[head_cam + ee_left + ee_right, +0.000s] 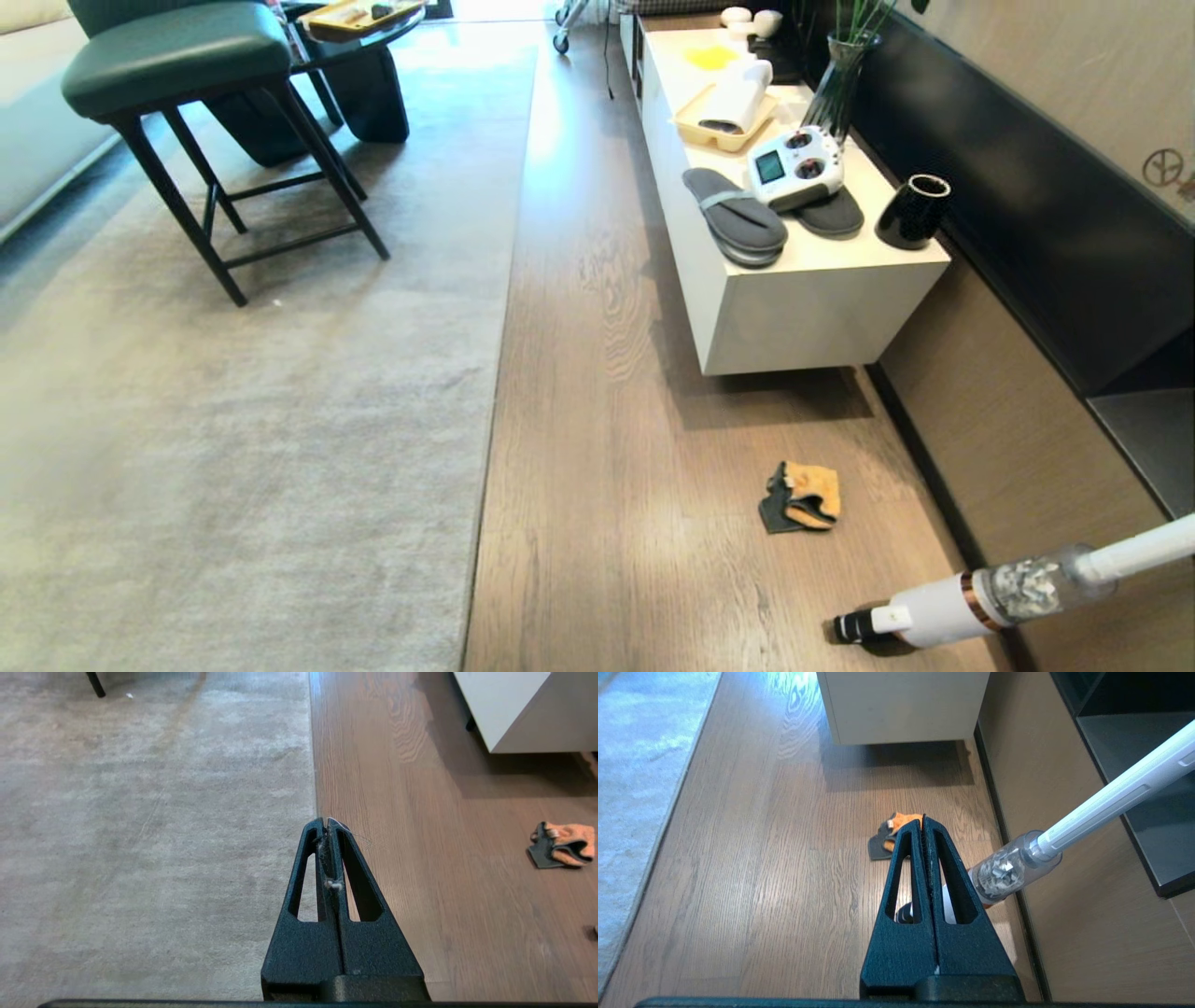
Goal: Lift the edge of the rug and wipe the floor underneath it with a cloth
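Looking down from the head camera, I see the cloth (803, 497) lying crumpled on the floor (597, 448), out at about four o'clock from the middle of the view, orange fluff up with its dark grey side folded out at nine o'clock. The rug edge (495, 373) runs as a straight line from twelve o'clock toward six, flat on the planks, with the rug filling everything on the nine o'clock side. The cloth is well apart from that edge, nearer the wall, and just past the end of the white cabinet (803, 308) that stands at about one o'clock. On the cabinet I can make out a pair of grey slippers (738, 219), a white handheld controller (795, 168) and a black cup (913, 212). A white stick vacuum (990, 597) leans in at five o'clock, near the cloth but not touching it. A dark green stool (187, 65) stands on the rug at ten o'clock. Neither arm shows in the head view. On its own camera the left gripper (328, 821) has its fingers pressed together, holding nothing (some lint clings between them), and hangs over the line where rug meets floor. The right gripper (923, 819) is likewise closed and empty, above the bare floor with the cloth just beyond its tips.
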Motion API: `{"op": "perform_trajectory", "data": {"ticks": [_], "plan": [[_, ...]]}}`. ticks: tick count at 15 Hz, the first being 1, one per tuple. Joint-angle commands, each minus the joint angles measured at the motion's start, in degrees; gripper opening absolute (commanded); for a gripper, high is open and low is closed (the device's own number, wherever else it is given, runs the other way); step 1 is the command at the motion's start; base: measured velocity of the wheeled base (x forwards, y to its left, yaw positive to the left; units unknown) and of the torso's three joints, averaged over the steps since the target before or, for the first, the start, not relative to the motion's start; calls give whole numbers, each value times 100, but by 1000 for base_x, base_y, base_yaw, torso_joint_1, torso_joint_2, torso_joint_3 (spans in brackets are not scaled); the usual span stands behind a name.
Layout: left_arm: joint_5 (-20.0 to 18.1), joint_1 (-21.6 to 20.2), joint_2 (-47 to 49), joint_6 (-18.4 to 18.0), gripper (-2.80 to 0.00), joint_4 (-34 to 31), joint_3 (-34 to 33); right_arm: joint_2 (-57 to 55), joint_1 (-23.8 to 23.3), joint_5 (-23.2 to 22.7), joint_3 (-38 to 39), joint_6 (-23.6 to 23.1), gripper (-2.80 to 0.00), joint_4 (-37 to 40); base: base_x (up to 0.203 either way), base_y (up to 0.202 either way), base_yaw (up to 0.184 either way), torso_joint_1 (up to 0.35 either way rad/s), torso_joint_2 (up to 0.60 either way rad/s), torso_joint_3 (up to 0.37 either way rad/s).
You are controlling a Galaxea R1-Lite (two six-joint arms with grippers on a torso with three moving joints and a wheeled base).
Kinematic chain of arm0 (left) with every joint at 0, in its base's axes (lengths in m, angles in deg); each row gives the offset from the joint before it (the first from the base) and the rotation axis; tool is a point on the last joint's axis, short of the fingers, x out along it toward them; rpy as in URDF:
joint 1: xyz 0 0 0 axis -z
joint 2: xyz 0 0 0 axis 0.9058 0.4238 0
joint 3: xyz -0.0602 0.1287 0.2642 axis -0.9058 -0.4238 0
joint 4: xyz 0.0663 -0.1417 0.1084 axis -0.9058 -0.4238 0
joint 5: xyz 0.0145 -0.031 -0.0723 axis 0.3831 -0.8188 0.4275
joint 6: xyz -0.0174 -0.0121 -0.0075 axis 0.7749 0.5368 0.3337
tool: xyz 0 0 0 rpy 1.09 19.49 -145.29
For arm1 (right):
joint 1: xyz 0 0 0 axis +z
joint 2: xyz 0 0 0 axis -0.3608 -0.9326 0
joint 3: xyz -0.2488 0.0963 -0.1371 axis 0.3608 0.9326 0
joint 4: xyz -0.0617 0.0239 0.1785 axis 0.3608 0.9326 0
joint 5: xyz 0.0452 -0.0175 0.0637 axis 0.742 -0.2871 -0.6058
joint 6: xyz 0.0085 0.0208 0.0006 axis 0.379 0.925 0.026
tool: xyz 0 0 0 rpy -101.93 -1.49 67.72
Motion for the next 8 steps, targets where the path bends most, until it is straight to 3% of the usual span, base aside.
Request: {"op": "perform_trajectory", "data": {"ticks": [1, 8], "plan": [[12, 2, 0, 6, -280, 0, -1, -7, 0, 0, 0, -2, -280, -1, 0, 0, 0, 4, 2, 206], [12, 2, 0, 6, -280, 0, -1, -7, 0, 0, 0, -2, -280, -1, 0, 0, 0, 2, 1, 200]]}}
